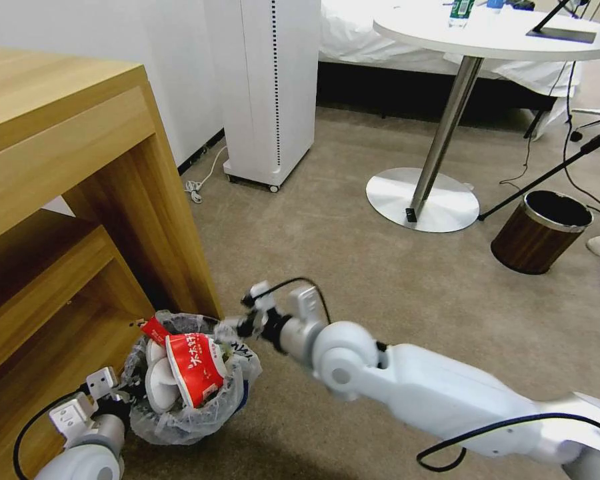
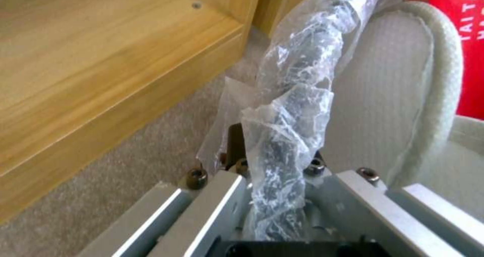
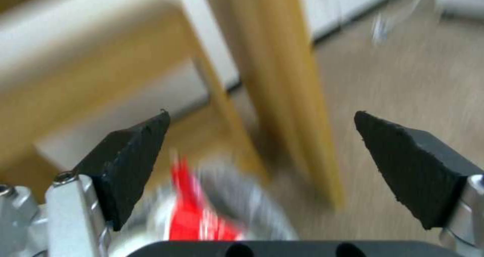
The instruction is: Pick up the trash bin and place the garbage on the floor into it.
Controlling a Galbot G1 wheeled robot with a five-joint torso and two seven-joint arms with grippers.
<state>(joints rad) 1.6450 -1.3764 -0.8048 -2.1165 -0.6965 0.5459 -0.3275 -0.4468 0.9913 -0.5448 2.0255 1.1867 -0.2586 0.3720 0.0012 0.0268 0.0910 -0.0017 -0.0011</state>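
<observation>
The trash bin (image 1: 192, 419), lined with a clear wrinkly bag, stands on the beige floor (image 1: 393, 280) at the foot of the wooden desk. White slippers (image 1: 159, 383) and a red snack wrapper (image 1: 195, 369) stick out of it. At the bin's near-left side, my left gripper (image 1: 121, 399) is shut on the bag-covered rim (image 2: 290, 109). The left wrist view has a slipper (image 2: 393, 98) and the wrapper (image 2: 461, 41) just past that rim. My right gripper (image 1: 241, 325) hovers at the bin's far-right rim. It is open (image 3: 262, 166), nothing between its fingers, with the wrapper (image 3: 194, 215) blurred below.
A wooden desk (image 1: 67, 180) with shelves stands close on the left. Farther off are a white tower unit (image 1: 273, 87), a round table's metal base (image 1: 423, 200), a brown wood-grain bin (image 1: 539, 231), black cables and a stand leg (image 1: 547, 173). Open carpet lies to the right.
</observation>
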